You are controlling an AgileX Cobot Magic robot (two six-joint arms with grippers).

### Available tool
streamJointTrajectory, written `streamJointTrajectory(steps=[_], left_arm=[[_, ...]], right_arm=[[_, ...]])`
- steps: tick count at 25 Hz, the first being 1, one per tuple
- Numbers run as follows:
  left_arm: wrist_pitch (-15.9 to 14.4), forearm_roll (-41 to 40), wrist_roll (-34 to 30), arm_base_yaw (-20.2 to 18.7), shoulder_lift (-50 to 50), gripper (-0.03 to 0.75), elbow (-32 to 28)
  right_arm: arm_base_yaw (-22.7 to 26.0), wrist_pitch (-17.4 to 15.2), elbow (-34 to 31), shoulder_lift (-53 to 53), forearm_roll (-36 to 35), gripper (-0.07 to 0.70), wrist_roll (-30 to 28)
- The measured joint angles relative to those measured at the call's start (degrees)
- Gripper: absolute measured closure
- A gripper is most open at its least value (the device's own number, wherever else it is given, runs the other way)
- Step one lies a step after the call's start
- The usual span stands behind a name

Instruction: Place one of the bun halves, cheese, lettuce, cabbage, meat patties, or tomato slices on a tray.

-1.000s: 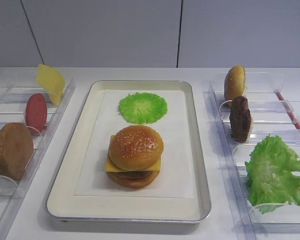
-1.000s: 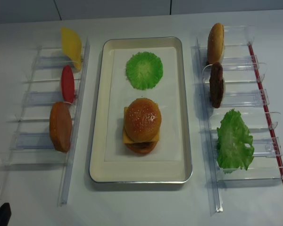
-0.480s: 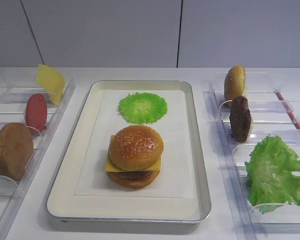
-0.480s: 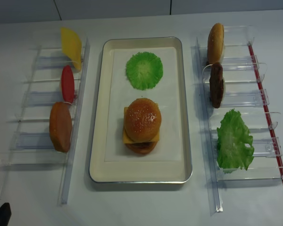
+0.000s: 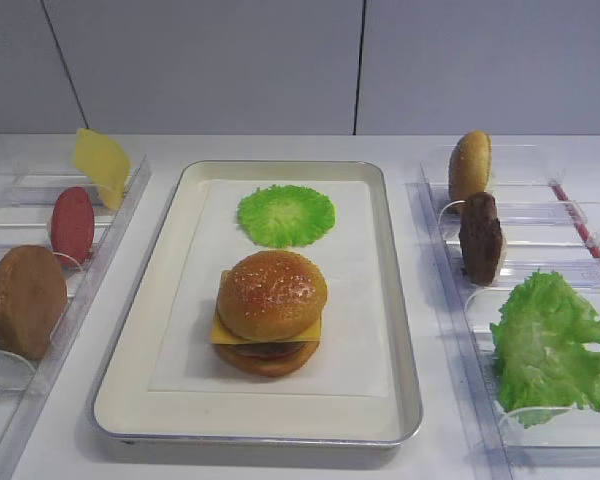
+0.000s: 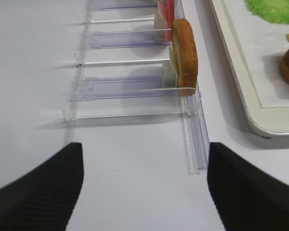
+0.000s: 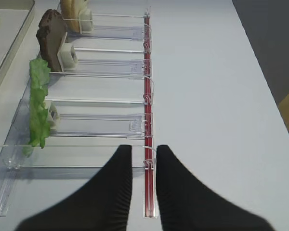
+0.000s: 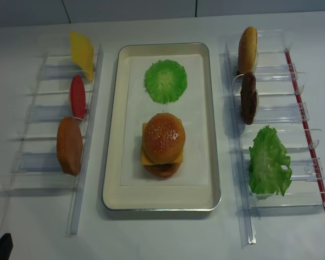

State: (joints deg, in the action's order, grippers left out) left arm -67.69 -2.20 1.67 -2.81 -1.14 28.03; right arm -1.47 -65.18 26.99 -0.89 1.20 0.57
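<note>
A silver tray (image 5: 404,340) lined with white paper holds a stacked burger: a sesame bun half (image 5: 272,292) over a cheese slice (image 5: 220,331) and dark layers. Behind it lies a round green cabbage leaf (image 5: 285,214). On the right rack stand another bun half (image 5: 469,165), a meat patty (image 5: 480,238) and lettuce (image 5: 550,345). On the left rack stand cheese (image 5: 101,162), a tomato slice (image 5: 72,224) and a plain brown disc (image 5: 25,300). My right gripper (image 7: 144,150) is shut and empty over the near end of the right rack. My left gripper (image 6: 143,161) is open over bare table.
Clear plastic racks flank the tray, the left rack (image 8: 43,114) and the right rack (image 8: 292,114) with a red strip (image 7: 146,96) along its outer side. The table's right edge (image 7: 267,86) runs close to that rack. A dark tip (image 8: 1,246) shows at the bottom left.
</note>
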Motion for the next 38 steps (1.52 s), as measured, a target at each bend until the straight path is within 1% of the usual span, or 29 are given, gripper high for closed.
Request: streamJointTrajectory(steps=[4, 6, 8, 12, 15, 18, 38], left_arm=[[0.0, 0.0, 0.0, 0.0, 0.0, 0.223, 0.0], [0.0, 0.0, 0.0, 0.0, 0.0, 0.223, 0.0], [0.0, 0.0, 0.0, 0.0, 0.0, 0.223, 0.0], [0.0, 0.0, 0.0, 0.0, 0.0, 0.223, 0.0], [0.0, 0.0, 0.0, 0.0, 0.0, 0.223, 0.0], [0.0, 0.0, 0.0, 0.0, 0.0, 0.223, 0.0], [0.0, 0.0, 0.0, 0.0, 0.0, 0.223, 0.0]], right_arm=[[0.0, 0.0, 0.0, 0.0, 0.0, 0.474, 0.0], [0.0, 0.0, 0.0, 0.0, 0.0, 0.461, 0.0], [0.0, 0.0, 0.0, 0.0, -0.1, 0.426, 0.0], [0.1, -0.1, 0.0, 0.0, -0.1, 0.318, 0.0], [0.1, -0.1, 0.0, 0.0, -0.2, 0.284, 0.0], [0.2, -0.1, 0.0, 0.0, -1.2, 0.277, 0.0], [0.2, -0.1, 0.0, 0.0, -1.5, 0.274, 0.0]])
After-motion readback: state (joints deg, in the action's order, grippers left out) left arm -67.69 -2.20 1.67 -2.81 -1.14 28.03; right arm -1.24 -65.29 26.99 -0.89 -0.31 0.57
